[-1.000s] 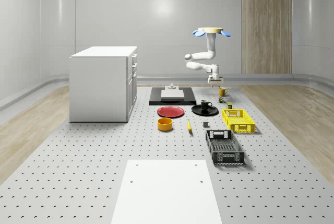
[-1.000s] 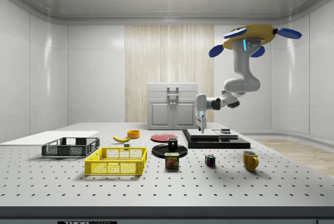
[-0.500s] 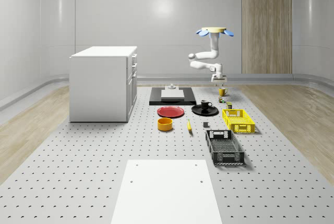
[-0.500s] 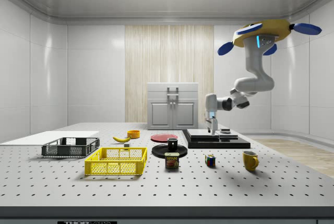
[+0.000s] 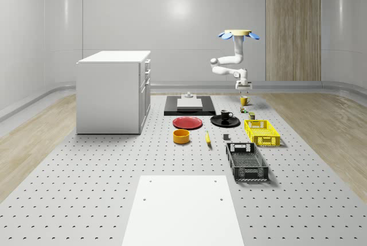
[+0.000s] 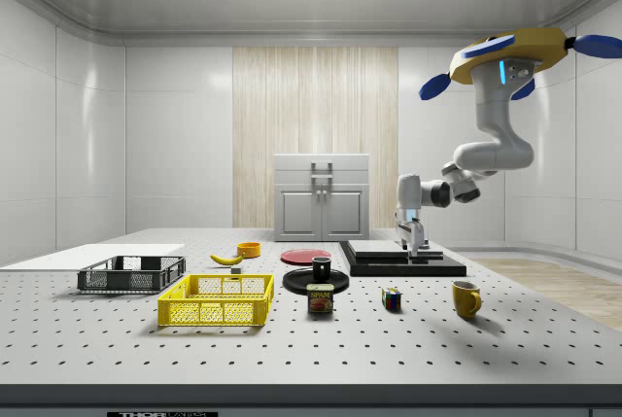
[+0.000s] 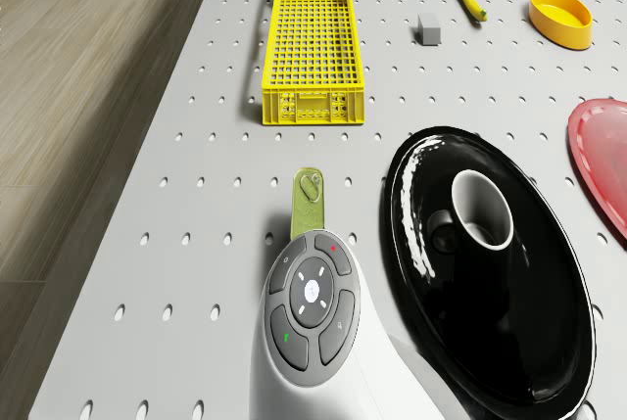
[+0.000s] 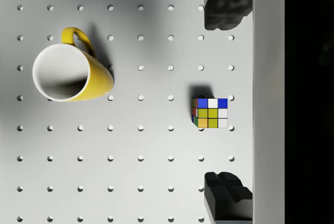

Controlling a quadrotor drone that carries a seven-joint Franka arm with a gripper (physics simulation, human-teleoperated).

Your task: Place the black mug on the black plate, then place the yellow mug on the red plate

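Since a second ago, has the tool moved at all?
Yes. In the side view the tool has shifted toward that view's right, along the black slab, closer to the yellow mug. The mug stayed put.

Over the last second the drone (image 6: 525, 48) has moved toward the side view's right, and toward the whole-scene view's right as well. Its arm went with it, so the pincer (image 6: 412, 238) now hangs nearer the yellow mug (image 6: 466, 298) and further from the black mug (image 6: 321, 267).
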